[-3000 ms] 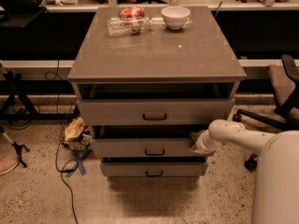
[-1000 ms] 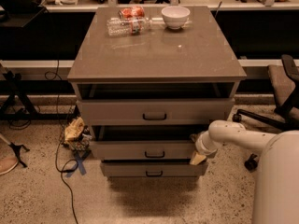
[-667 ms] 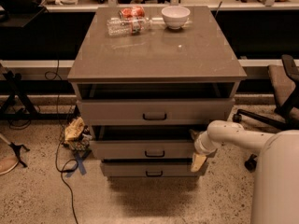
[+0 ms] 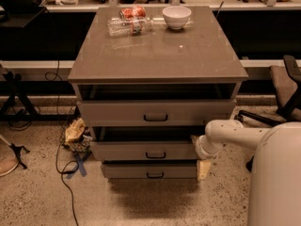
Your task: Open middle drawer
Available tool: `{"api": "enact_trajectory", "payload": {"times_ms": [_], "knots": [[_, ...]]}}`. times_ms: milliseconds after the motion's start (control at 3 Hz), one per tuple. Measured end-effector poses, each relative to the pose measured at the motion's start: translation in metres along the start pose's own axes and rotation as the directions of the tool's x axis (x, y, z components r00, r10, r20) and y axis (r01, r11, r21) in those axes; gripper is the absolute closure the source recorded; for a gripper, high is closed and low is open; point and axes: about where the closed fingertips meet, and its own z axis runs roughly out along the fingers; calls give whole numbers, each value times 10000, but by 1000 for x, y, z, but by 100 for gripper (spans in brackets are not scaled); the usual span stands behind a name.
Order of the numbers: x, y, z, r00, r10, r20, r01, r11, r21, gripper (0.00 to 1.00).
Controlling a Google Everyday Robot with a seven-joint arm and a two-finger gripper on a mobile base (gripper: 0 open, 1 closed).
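Observation:
The middle drawer [image 4: 127, 151] is a grey-taupe front with a small dark bar handle [image 4: 155, 155], between a wider top drawer [image 4: 117, 113] and a narrower bottom drawer [image 4: 127, 170]. It stands pulled out a little, with a dark gap above it. My gripper [image 4: 203, 167] hangs at the right end of the middle drawer's front, pointing down beside the bottom drawer's right edge. The white arm [image 4: 240, 134] reaches in from the right.
On the cabinet top [image 4: 188, 55] lie a clear plastic bottle [image 4: 126, 26], a red can [image 4: 132, 12] and a white bowl [image 4: 177, 16]. A crumpled bag [image 4: 75, 131] and cables [image 4: 63, 168] lie on the floor at left. A chair [image 4: 284, 91] stands at right.
My gripper has risen slightly at the right end of the middle drawer's front. The middle drawer has come out slightly further.

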Motion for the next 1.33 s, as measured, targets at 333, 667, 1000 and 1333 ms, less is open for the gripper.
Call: {"api": "enact_trajectory", "payload": {"times_ms": [333, 667, 1000, 1333], "knots": [[-1, 6, 0, 9996, -40, -273, 22, 9978, -669, 0], [-14, -4, -2, 9976, -487, -495, 430, 9931, -1089, 0], [-10, -8, 2, 9984, -369, -429, 318, 9929, -1147, 0], [-2, -9, 11, 9994, -83, -335, 40, 9921, -1256, 18]]}}
